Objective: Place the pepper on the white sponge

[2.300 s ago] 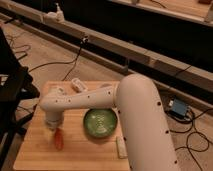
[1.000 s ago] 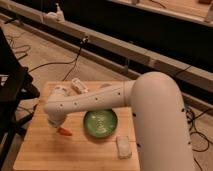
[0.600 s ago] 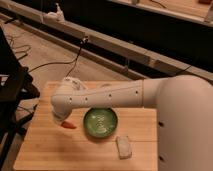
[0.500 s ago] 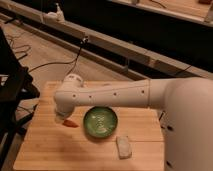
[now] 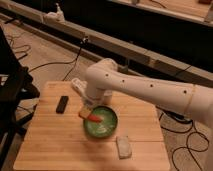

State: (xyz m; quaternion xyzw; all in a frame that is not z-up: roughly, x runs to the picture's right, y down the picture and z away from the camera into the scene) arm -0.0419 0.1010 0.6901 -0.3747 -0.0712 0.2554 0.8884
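Note:
The pepper (image 5: 93,118) is a small orange-red tapered piece held in my gripper (image 5: 88,113), above the left rim of the green plate (image 5: 102,125). The gripper hangs from the white arm (image 5: 130,87) that reaches in from the right. The white sponge (image 5: 123,146) is a pale block lying on the wooden table (image 5: 55,145), to the lower right of the plate and apart from the gripper.
A black rectangular object (image 5: 62,104) lies on the table at the left. A translucent white cup (image 5: 107,96) stands behind the plate, partly hidden by the arm. Cables run over the floor behind the table, and a dark stand is at the left edge.
The gripper has lifted the pepper off the table's left side and carried it right, to above the green plate's left rim. The black object is now uncovered.

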